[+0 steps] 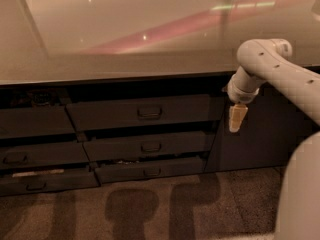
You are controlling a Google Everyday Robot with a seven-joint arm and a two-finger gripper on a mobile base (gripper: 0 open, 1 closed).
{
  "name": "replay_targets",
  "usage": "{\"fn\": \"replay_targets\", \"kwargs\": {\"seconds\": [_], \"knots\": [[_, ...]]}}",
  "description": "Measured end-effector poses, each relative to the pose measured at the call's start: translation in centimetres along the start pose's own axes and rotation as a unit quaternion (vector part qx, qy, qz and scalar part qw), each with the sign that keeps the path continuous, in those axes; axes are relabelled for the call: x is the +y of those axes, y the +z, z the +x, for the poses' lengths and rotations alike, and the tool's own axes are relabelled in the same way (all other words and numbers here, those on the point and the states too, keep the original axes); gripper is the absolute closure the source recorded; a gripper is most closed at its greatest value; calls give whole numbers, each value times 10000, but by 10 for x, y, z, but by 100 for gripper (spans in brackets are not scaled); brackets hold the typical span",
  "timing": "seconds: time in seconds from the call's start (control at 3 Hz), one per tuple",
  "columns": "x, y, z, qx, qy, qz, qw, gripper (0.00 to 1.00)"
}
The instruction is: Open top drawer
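Observation:
The top drawer (145, 111) is the widest dark grey drawer, just under the counter edge, with a small bar handle (149, 112) at its middle. Its front stands slightly out from the cabinet face. My gripper (236, 119) hangs pointing down from the white arm (270, 64), to the right of the drawer's right end and level with it. It is well apart from the handle and holds nothing that I can see.
A glossy counter top (150, 29) runs above the drawers. Two narrower drawers (150, 146) (150, 171) sit below the top one, and more drawers (30, 154) stand at the left. A dark cabinet panel (260, 134) is behind the gripper. Speckled floor (150, 209) lies in front.

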State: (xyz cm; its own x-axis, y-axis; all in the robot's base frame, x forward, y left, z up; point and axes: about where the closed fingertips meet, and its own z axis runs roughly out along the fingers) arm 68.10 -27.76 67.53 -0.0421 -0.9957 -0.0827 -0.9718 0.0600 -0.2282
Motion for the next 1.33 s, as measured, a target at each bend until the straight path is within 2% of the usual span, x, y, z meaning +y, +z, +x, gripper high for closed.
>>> {"fn": "replay_targets", "kwargs": {"seconds": [0.33,0.67,1.0,1.33], "knots": [[-4,10,-20,381,-183,-205,9989,0],[-4,10,-20,381,-184,-205,9989,0],[5,9,-20,400,-370,57,9985,0],[23,-12,-14,487,-820,796,9923,0]]}}
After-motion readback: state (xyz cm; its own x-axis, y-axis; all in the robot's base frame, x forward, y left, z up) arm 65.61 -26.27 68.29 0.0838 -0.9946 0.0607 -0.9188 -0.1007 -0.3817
